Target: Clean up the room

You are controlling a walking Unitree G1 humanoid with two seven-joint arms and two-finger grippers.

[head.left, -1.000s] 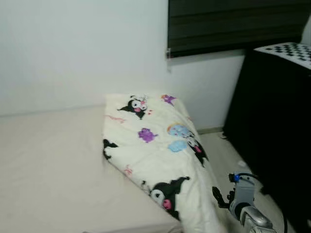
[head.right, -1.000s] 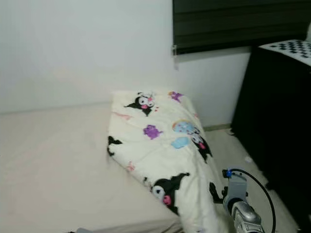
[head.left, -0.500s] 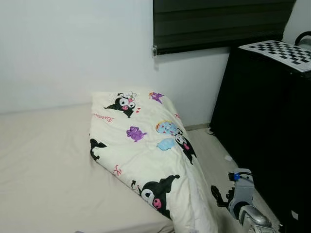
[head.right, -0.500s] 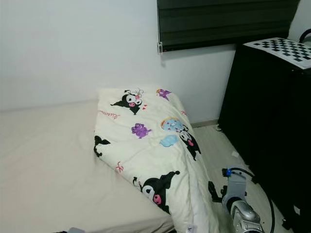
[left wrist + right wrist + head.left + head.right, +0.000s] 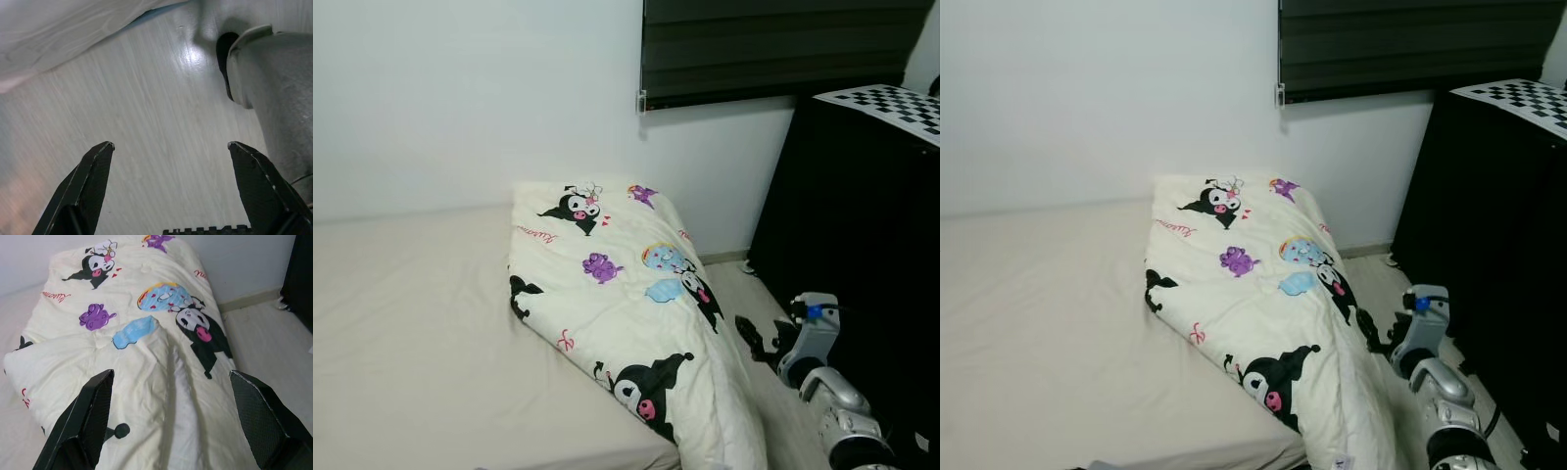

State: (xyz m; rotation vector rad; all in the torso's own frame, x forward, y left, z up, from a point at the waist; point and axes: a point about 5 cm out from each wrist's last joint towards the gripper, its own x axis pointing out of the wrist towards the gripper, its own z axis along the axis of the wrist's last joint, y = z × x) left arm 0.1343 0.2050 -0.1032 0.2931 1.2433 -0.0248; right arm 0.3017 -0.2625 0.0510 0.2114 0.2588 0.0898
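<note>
Right claw (image 5: pixel 168 431) fingers apart, empty, aimed at the blanket (image 5: pixel 617 313) just ahead, which slumps off the bed (image 5: pixel 411 343), likely for straightening. Left claw (image 5: pixel 171 191) apart, idle over floor (image 5: pixel 161 107).

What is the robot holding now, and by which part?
Nothing. The right hand is open above the blanket; the left hand is open over the floor.

I count one bed (image 5: pixel 401 323), one cartoon-print blanket (image 5: pixel 626 313) heaped on the bed's right side, one black cabinet (image 5: pixel 862 225) right of the bed, and one dark blind (image 5: pixel 773 44) above it.
</note>
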